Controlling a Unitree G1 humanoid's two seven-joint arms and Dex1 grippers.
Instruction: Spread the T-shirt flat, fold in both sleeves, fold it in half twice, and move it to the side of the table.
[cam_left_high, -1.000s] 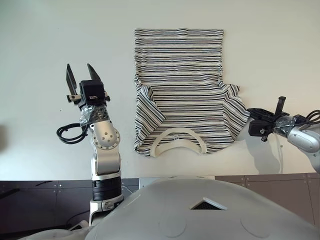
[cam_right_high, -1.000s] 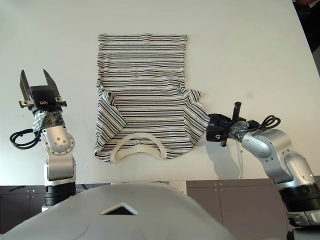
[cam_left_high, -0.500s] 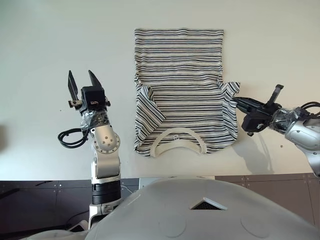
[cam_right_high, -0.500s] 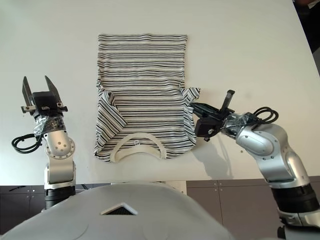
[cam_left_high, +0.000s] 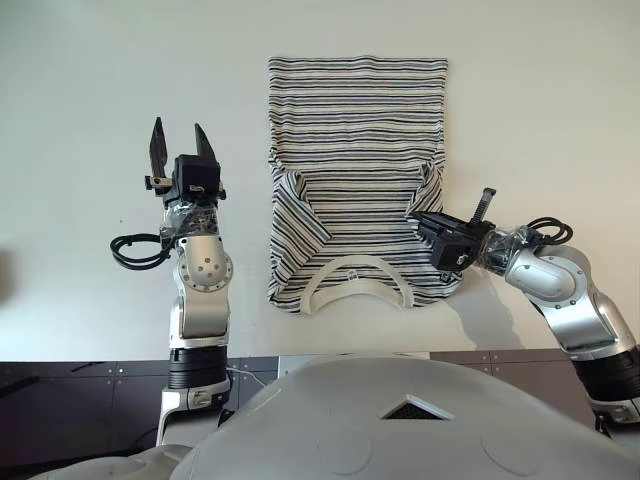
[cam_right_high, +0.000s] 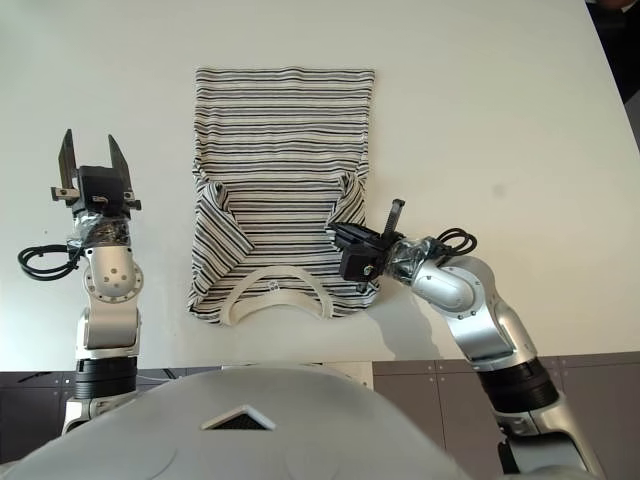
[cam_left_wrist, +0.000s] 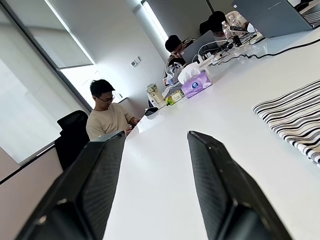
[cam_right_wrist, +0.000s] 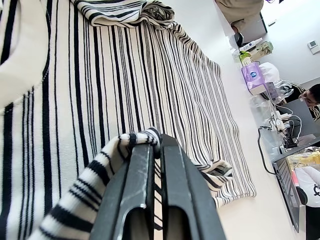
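White tabletop (cam_left_high: 80, 80) runs bare and wide on both sides of the striped T-shirt (cam_left_high: 355, 120). The shirt lies flat near the middle, with its hem toward the far edge and its pale ribbed collar (cam_left_high: 310, 297) close to the near edge. Its left sleeve (cam_left_high: 300, 215) is folded in over the chest as a slanted flap.

The right gripper (cam_left_high: 418, 218) hangs over the right side of the chest, its jaws pressed together on a bunched fold of the right sleeve (cam_right_wrist: 100, 170). The thin knit drapes from that pinch back toward the shirt's right edge, raised above the cloth beneath.

The left gripper (cam_left_high: 177, 138) stands over bare table to the left of the shirt, well apart from it. Its two dark tapered fingers (cam_left_wrist: 95, 190) are spread wide with nothing between them and point toward the far edge.

A lilac tissue box (cam_left_wrist: 196, 85) sits far down the table's long run, away from the shirt.
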